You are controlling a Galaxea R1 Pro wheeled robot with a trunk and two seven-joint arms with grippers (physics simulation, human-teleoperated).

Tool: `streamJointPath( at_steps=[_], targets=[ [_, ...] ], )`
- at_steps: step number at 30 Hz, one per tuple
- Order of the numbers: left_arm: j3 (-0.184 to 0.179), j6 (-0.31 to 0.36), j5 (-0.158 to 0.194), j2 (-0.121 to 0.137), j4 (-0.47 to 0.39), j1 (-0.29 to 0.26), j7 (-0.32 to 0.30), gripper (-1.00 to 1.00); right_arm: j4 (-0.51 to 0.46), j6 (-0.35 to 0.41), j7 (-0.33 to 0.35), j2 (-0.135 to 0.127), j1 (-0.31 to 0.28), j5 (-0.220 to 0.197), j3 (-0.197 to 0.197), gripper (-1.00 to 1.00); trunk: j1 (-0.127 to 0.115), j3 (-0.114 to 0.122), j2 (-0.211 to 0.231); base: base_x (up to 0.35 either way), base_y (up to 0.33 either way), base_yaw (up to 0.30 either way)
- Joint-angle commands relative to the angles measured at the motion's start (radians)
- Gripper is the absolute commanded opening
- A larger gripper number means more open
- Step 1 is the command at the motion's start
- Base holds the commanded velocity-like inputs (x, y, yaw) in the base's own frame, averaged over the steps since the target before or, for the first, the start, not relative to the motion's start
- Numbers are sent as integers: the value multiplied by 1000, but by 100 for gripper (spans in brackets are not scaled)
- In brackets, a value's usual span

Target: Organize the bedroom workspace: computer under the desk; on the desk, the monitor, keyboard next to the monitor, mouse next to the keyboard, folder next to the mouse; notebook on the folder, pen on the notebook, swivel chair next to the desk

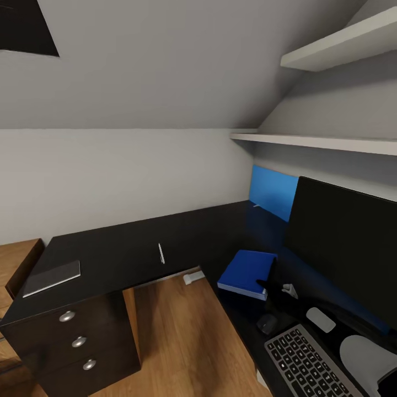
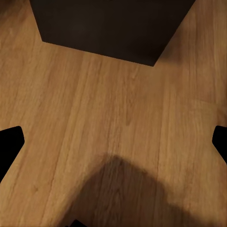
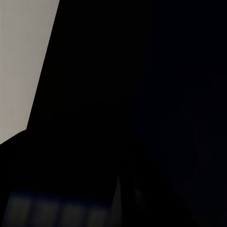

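Black L-shaped desk (image 1: pixel 127 242) under sloped grey-white walls, over a light wood floor (image 1: pixel 176 342). On the left wing, near the end above the drawers (image 1: pixel 79 342) with round silver knobs: grey notebook (image 1: pixel 52 277), lying flat. Further along the same wing, well apart from the notebook: white pen (image 1: pixel 161 253), alone on the bare top. On the right wing, near the inner corner: blue folder (image 1: pixel 245 273), flat, nothing stacked on it. Just behind and to the right of the folder: wide monitor (image 1: pixel 342 242), upright, screen dark, with the blue panel (image 1: pixel 273 190) behind it. In front of the monitor: keyboard (image 1: pixel 306 358), cut off by the lower edge of the head view. Between keyboard and folder, just beside the keyboard's far corner: dark mouse (image 1: pixel 267 323). Two pale shelves (image 1: pixel 314 141) on the wall above the monitor.

Left gripper (image 2: pixel 113 146) over the wood floor, released: dark fingertips (image 2: pixel 9 142) at opposite edges of the wrist view, wide apart, nothing between them. Ahead of it a dark block (image 2: pixel 113 28), apparently part of the desk; a soft shadow on the boards below.

Dark shape at the folder's near corner, seemingly the right gripper (image 1: pixel 274 292), touching or just beside the folder; too dark to tell. Right wrist view nearly all black with a strip of pale wall; cannot tell whether those jaws are spread or closed
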Motion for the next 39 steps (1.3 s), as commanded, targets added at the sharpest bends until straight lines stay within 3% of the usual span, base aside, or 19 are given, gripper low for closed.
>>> streamJointPath(
  at_steps=[1, 17, 18, 39],
  targets=[
    [-6, -3, 11, 0, 0, 0, -4, 100, 4, -3, -7, -1, 0, 14, 20, -100, 0, -1, 0, 0, 0, 0],
    [-6, -3, 11, 0, 0, 0, -4, 100, 4, -5, -6, -3, 0, 15, 19, -100, 0, -1, 0, 0, 0, 0],
    [-6, -3, 11, 0, 0, 0, -4, 100, 4, -5, -6, -4, 0, 15, 19, 100, 0, -1, 0, 0, 0, 0],
    [-6, -3, 13, 0, 0, -1, -4, 100, 4, -5, -4, -4, 0, 15, 19, 100, 0, -1, 0, 0, 0, 0]
  ],
)
